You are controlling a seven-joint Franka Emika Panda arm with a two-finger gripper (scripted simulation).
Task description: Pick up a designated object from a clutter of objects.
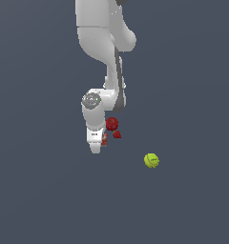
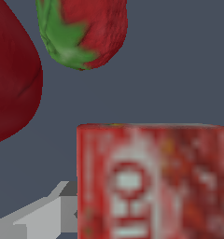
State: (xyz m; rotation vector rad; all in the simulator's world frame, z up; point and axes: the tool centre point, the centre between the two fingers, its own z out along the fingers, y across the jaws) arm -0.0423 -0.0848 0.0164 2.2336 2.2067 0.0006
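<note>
The end effector hangs low over the worktop, right at the red lettered box, which shows only as a sliver on the exterior view's right of the white hand. In the wrist view the box fills the lower right of the frame close up, its white lettering facing the camera. Whether the fingers are apart, together or already pinching the box cannot be told; neither view shows them clearly.

The step in hand looks like the final descent and closing on the box. To do it well, the fingers should straddle its two flat faces and go low enough to catch its body, not just its top edge.

The dark red ball lies just beyond the box, and the small strawberry-like lump just to its right in the exterior view; both sit close enough that a sideways drift could nudge them. The tennis ball lies well apart and poses no risk. A straight vertical lift after closing seems safest.
</note>
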